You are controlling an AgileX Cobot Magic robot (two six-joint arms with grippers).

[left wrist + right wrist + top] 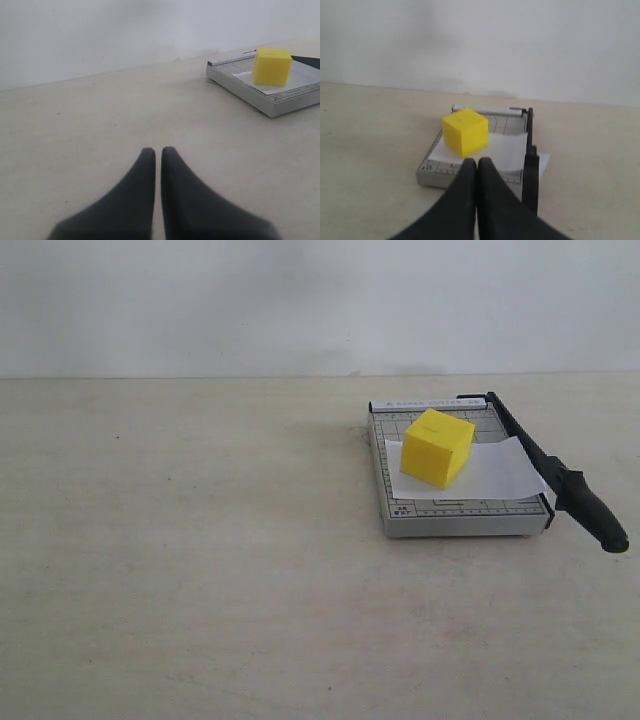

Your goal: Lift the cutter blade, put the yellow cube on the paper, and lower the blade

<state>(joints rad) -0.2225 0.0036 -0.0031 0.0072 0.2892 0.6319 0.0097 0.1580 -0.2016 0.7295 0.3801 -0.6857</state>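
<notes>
Exterior view: cube (437,448) on paper (500,472), blade (540,462) down.
Sits toward the left half of the trimmer (460,518), weighting the sheet and keeping apart from the cutting edge, probably the reason for that spot. Lies flat along the right edge, pinning the paper beneath, a corner of the sheet poking out beyond; handle (598,520) overhanging the front. Judged from this: all three steps done. Left wrist view: left gripper (157,152) clenched on nothing, low over bare table (100,125), well apart from the trimmer. Right wrist view: right gripper (477,162) likewise pinched closed and empty, aimed at the trimmer's front, not touching. No obstacle between either gripper and trimmer.
</notes>
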